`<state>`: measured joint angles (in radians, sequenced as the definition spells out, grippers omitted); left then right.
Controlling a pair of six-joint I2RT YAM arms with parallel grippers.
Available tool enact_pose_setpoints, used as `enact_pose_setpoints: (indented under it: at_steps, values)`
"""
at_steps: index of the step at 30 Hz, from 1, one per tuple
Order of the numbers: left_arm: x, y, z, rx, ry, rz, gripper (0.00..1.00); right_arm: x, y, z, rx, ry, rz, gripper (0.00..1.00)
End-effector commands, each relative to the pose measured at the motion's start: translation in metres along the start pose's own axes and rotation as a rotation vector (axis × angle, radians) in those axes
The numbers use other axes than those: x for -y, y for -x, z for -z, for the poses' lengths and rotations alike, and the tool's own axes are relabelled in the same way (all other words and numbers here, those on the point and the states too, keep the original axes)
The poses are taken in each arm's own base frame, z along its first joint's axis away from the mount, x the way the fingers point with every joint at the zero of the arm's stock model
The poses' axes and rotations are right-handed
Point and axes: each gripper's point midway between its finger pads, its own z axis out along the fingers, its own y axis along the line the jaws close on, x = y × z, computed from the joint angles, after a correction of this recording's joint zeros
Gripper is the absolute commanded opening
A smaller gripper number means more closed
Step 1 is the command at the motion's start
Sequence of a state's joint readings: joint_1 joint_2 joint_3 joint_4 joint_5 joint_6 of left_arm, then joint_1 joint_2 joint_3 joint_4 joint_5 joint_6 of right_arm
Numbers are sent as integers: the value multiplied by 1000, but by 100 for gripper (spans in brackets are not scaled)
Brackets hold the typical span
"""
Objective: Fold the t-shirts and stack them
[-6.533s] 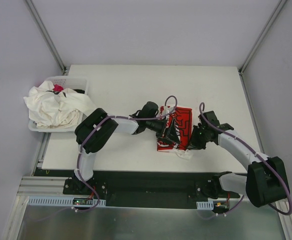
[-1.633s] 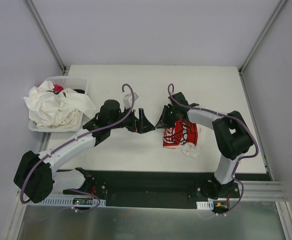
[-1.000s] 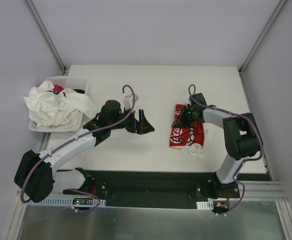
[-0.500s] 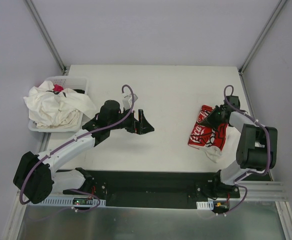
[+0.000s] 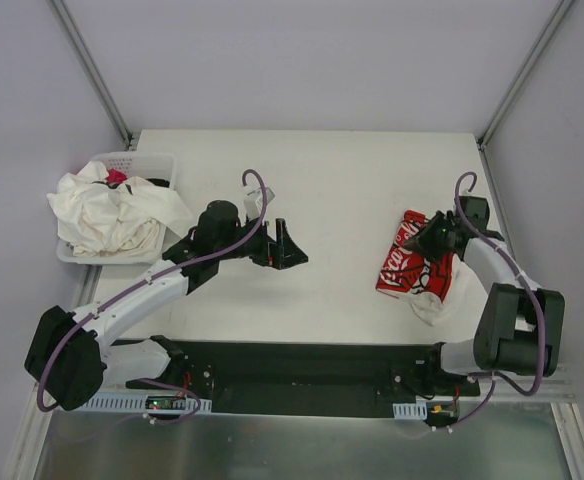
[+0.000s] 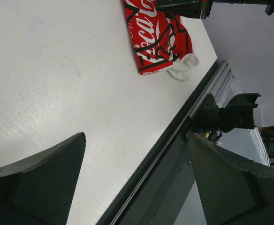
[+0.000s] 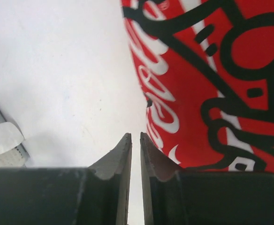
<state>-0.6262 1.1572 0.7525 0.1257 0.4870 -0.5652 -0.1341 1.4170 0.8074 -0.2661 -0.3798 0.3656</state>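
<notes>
pale grey walls are standing around a white desk (image 5: 352,180) with both arms reaching out over it. at the far left, a white perforated basket (image 5: 132,158) is sitting at the desk's edge, and the unfolded t-shirts (image 5: 107,215) are heaping up in it as one crumpled off-white mass, spilling over its rim toward the middle, with something pink showing at the back.

moving right, the left tool (image 5: 290,245) is hovering over bare desk near the centre, well apart from the heap, its jaws standing wide and gripping nothing.

further right, what looks like an already folded shirt with a red print (image 5: 404,268) is lying near the desk's right side, a bit of white cloth poking out at its near corner. the right tool (image 5: 427,238) is sitting at this bundle's far edge; in its wrist view the jaws are nearly pressed together, only a thin slit showing desk between them, and the red fabric is lying just beside one finger, not caught in it.

judging from this, the risks are lying at both ends. the shirts in the basket are tangling together, so a pull on one is likely to drag others out or tip the light basket. on the right, the tool is sitting so close to the folded edge that a careless retreat could be snagging the cloth and opening the fold, and the loose white corner is hinting the fold is already untidy, which would make a crooked base for stacking.
</notes>
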Motion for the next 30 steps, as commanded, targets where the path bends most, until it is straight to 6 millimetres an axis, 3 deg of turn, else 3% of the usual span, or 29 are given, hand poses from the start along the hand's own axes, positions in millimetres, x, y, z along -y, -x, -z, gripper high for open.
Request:
enact_pose_setpoints:
  at_steps: [1, 7, 11, 16, 30]
  values:
    - [4, 16, 4, 62, -11, -36, 89, -7, -5, 11, 50, 40, 38, 16]
    - [8, 16, -1, 50, -41, -22, 89, 30, -23, -7, -39, -73, -16, 15]
    - [11, 13, 3, 49, -54, -12, 89, 53, -21, -7, -19, -166, -33, 14]
    - [8, 5, 10, 50, -43, 0, 89, 66, -16, 5, 2, -219, -79, 14]
    - [9, 0, 21, 73, -41, -10, 89, 125, 15, 48, 126, -459, -168, 15]
